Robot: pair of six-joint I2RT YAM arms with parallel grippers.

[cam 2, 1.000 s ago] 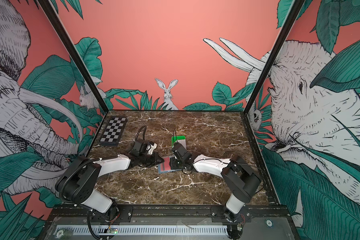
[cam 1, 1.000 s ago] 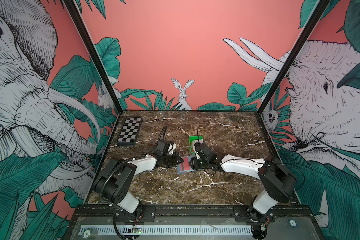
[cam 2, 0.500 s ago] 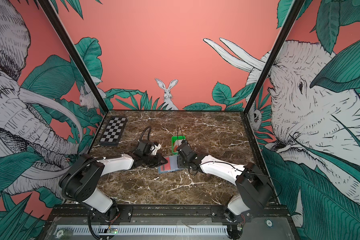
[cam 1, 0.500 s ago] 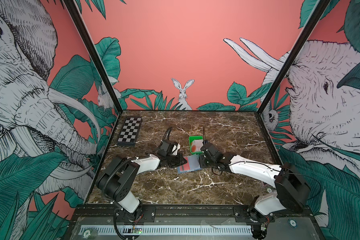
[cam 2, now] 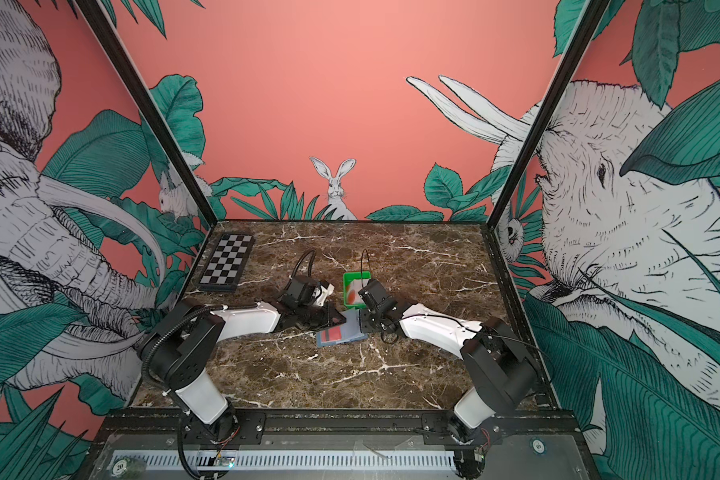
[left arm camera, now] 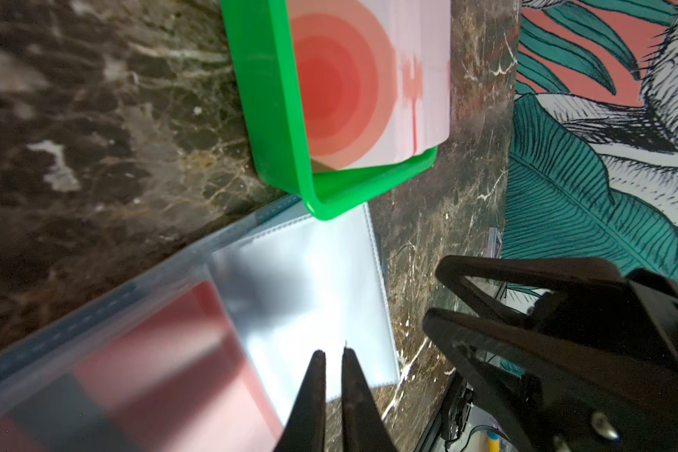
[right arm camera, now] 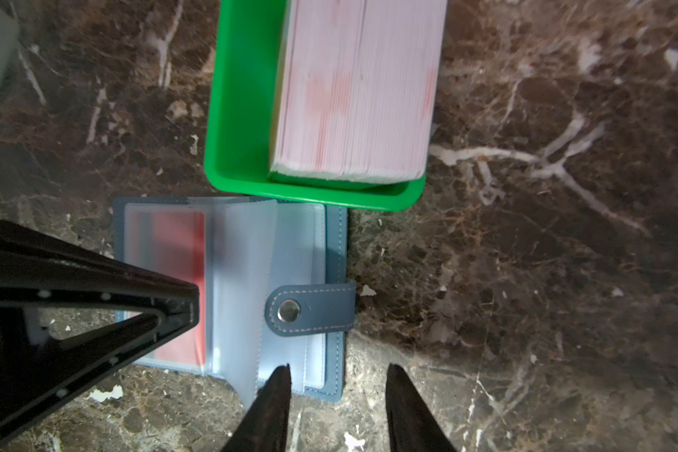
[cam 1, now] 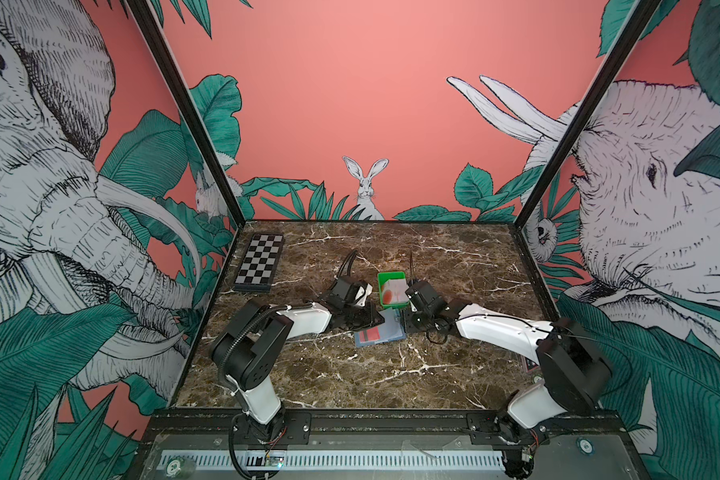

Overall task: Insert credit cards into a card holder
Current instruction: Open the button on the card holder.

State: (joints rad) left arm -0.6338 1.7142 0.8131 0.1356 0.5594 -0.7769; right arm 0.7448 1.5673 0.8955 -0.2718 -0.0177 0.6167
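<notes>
While the card holder [cam 1: 386, 331] lies open, long axis left-to-right, left pincer [left arm camera: 333, 354] is closed, right pincer [right arm camera: 338, 370] parted.

A robot lab booth — mural panel walls [cam 1: 350, 104], marble-print tabletop [cam 1: 350, 374], calibration checkerboard [cam 1: 259, 262].

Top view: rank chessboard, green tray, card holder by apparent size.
1. chessboard: clearly largest, even though it lies farthest back.
2/3. card holder and green tray: they look alike. The holder is partly covered, so they stay unranked.
</notes>
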